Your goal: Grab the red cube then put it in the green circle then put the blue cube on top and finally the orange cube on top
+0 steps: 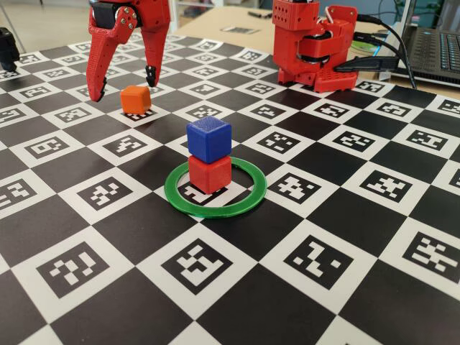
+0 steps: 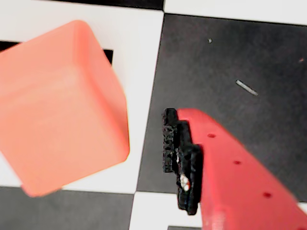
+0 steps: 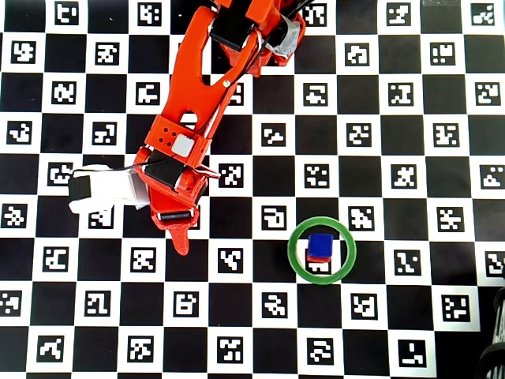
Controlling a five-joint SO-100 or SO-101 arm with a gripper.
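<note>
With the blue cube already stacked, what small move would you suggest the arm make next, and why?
Probably lower the open hand a little and close on the orange cube. Its fingers straddle the cube from above, and the blue cube already sits on the red cube inside the green circle.

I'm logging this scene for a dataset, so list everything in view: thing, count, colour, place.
Blue cube: one, deep blue, stacked on the red cube.
Red cube: one, red, inside the green circle.
Green circle: one, green ring, mid-board around the stack.
Orange cube: one, orange, on the board between the open fingers.
Checkerboard mat: one, black and white with coded markers, covering the table.
Laptop: one, dark, far right edge of the fixed view.
Arm base: one, red, at the board's far side.
Gripper: one, red, open, lowered around the orange cube.
</note>
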